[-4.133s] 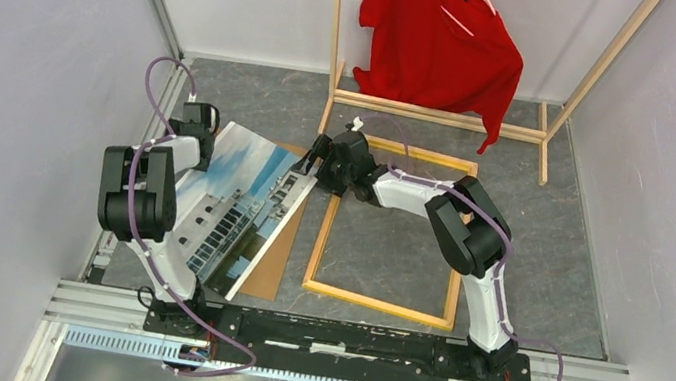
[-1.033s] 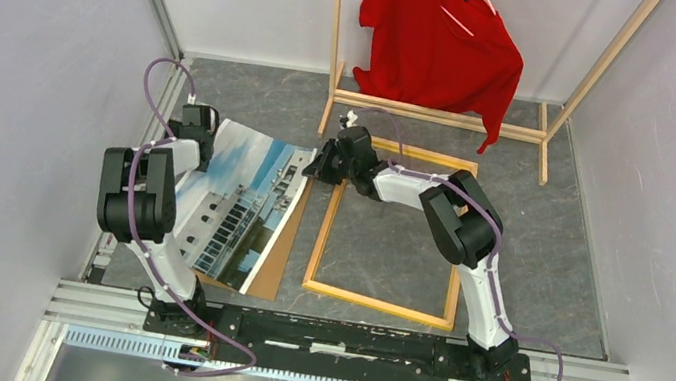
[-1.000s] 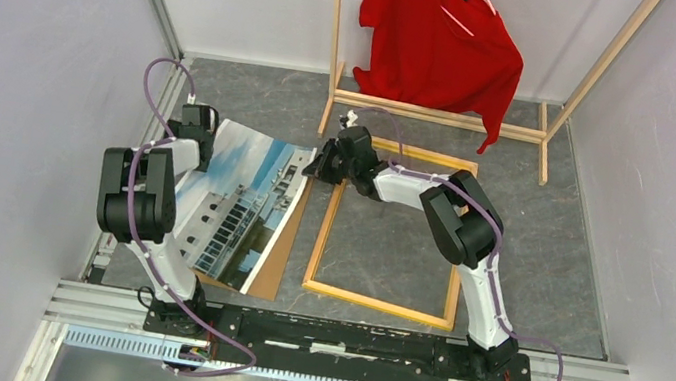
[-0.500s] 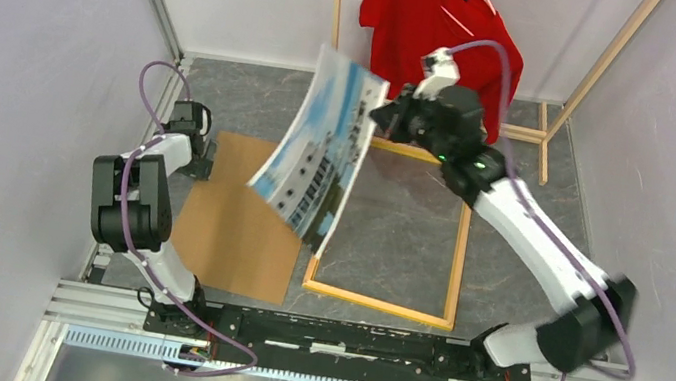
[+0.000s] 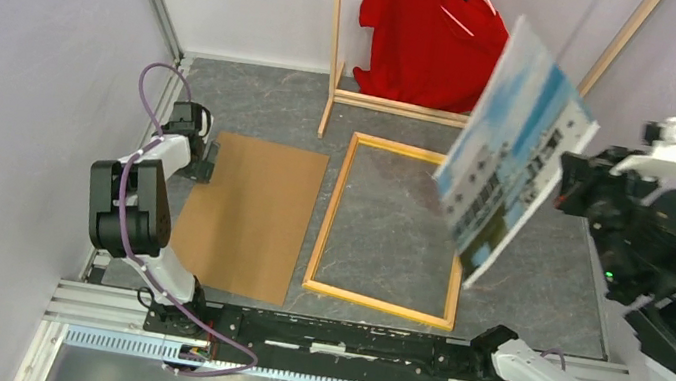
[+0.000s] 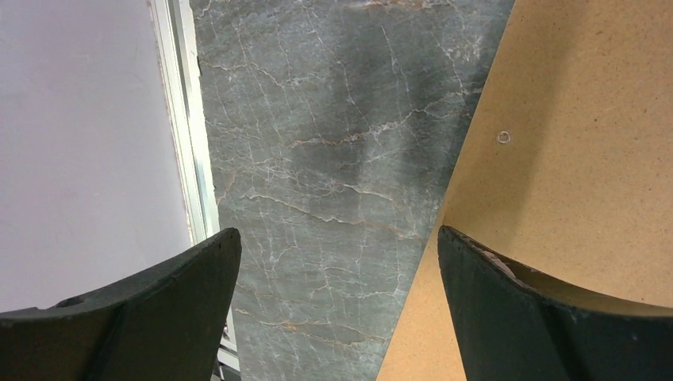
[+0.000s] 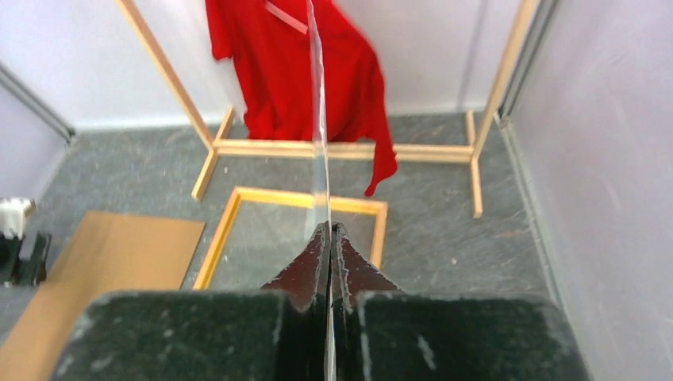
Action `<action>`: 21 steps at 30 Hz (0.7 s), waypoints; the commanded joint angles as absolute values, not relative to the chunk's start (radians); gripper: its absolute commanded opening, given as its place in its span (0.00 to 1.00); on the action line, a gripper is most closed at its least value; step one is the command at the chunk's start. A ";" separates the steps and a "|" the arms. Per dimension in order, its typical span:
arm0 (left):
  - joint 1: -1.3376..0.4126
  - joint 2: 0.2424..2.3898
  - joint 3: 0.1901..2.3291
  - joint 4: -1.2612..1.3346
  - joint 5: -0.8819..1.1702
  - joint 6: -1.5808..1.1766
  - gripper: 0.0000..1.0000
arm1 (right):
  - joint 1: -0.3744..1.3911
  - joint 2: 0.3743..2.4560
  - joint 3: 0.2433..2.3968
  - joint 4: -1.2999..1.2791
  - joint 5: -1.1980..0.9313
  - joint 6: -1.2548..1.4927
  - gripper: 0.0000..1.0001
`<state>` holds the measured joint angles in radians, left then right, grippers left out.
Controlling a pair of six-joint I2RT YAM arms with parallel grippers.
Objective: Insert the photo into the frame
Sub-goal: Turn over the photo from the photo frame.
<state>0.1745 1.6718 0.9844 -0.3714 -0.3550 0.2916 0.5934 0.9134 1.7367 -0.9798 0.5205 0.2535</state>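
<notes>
The frame (image 5: 378,304) is lying flat on the tabletop (image 5: 524,304), with a brown board (image 5: 244,217) just left of it. The left end effector (image 6: 337,234) is hovering wide open at the board's far left corner, gripping nothing. The right end effector (image 7: 328,238) is pinching the photo (image 5: 509,166) by its edge, holding it tilted and high by the frame's right side. The step is calling for a slow descent, flattening the photo and seating 1 corner first.

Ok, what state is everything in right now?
photo: lifted off the table, tilted, pinched at its edge by the right gripper.
right gripper: jaws shut on the photo.
left gripper: jaws open, empty, by the backing board edge.
frame: flat on the table, empty.
backing board: flat, left of the frame.
red shirt: hanging on the wooden rack.
</notes>
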 commanded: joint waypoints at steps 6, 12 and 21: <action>0.173 1.607 0.987 -0.399 -0.320 0.283 1.00 | 0.592 1.122 1.801 -1.101 0.342 0.216 0.00; 0.174 1.591 0.976 -0.389 -0.321 0.287 1.00 | 0.597 1.183 1.357 -0.874 0.142 0.291 0.00; 0.173 1.567 0.976 -0.387 -0.330 0.290 1.00 | 0.596 1.327 1.111 -0.517 0.002 0.551 0.00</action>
<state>0.1745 1.6066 0.9752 -0.3958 -0.3321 0.2916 0.5949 1.3113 1.0836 -0.7444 0.0605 0.4122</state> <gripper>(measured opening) 0.994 0.006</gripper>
